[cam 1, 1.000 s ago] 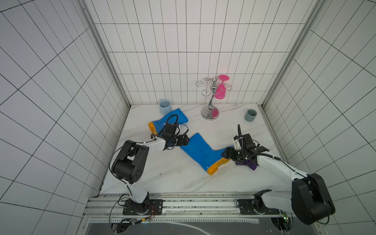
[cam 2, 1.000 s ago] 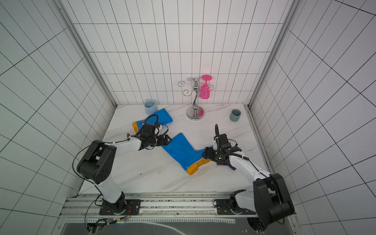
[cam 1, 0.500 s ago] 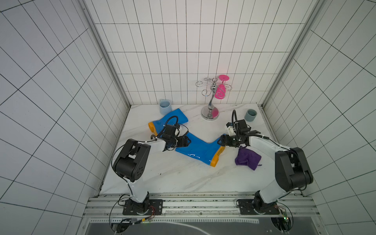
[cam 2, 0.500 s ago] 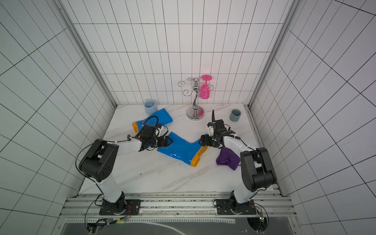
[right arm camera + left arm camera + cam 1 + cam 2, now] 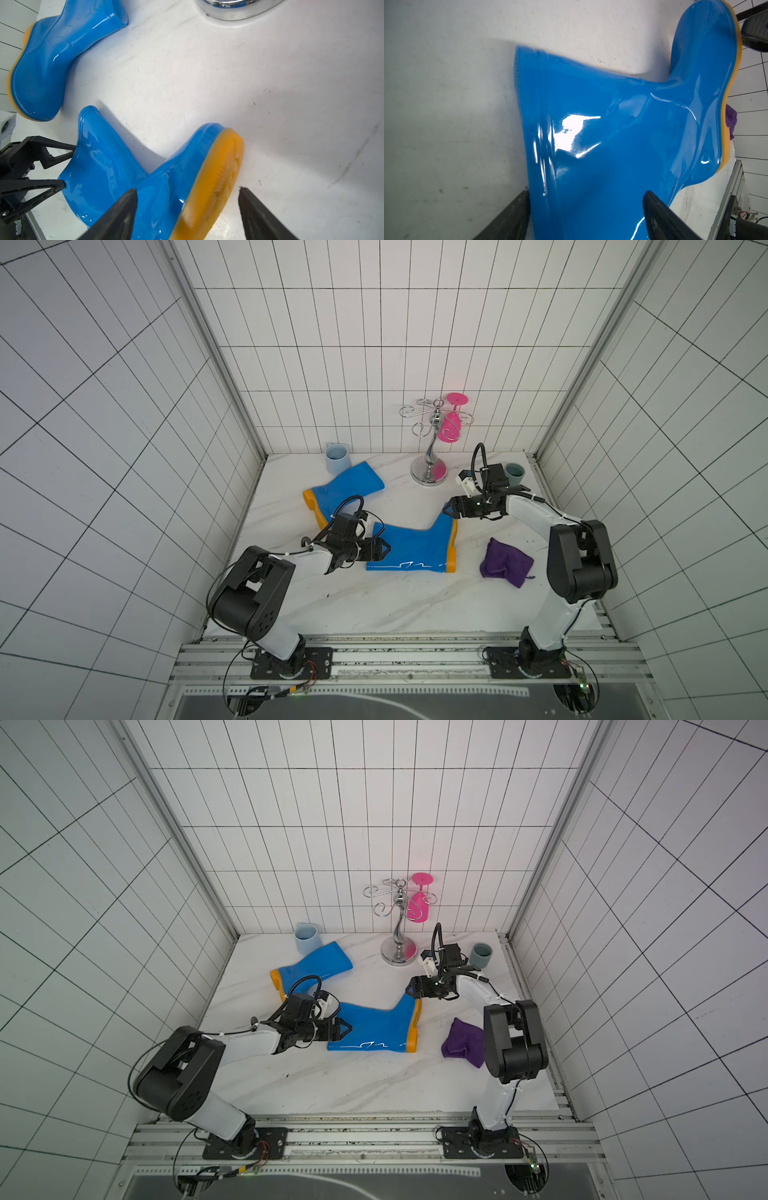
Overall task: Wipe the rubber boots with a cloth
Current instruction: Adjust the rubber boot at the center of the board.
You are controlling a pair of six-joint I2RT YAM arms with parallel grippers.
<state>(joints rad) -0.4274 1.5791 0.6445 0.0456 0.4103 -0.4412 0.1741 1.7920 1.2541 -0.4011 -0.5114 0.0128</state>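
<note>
One of the rubber boots [image 5: 411, 547] lies on its side mid-table, shaft to the left, orange sole to the right and toe toward the back wall. The second boot [image 5: 345, 489] lies at the back left. My left gripper [image 5: 381, 551] is open at the near boot's shaft rim; in the left wrist view one finger [image 5: 517, 212] sits beside the rim and one over the blue shaft [image 5: 612, 135]. My right gripper [image 5: 187, 189] is open and straddles the toe, with bare table showing between the sole and one finger. The purple cloth [image 5: 505, 562] lies free, right of the sole.
A light blue mug [image 5: 336, 457] stands at the back left and a grey cup [image 5: 514, 473] at the back right, close behind my right wrist. A chrome stand [image 5: 429, 472] holds a pink glass [image 5: 451, 427]. Tiled walls close three sides.
The near boot swung from diagonal to crosswise, its toe going toward the back. My right gripper stayed at the toe and moved toward the back with it. The left gripper stayed at the shaft rim.
</note>
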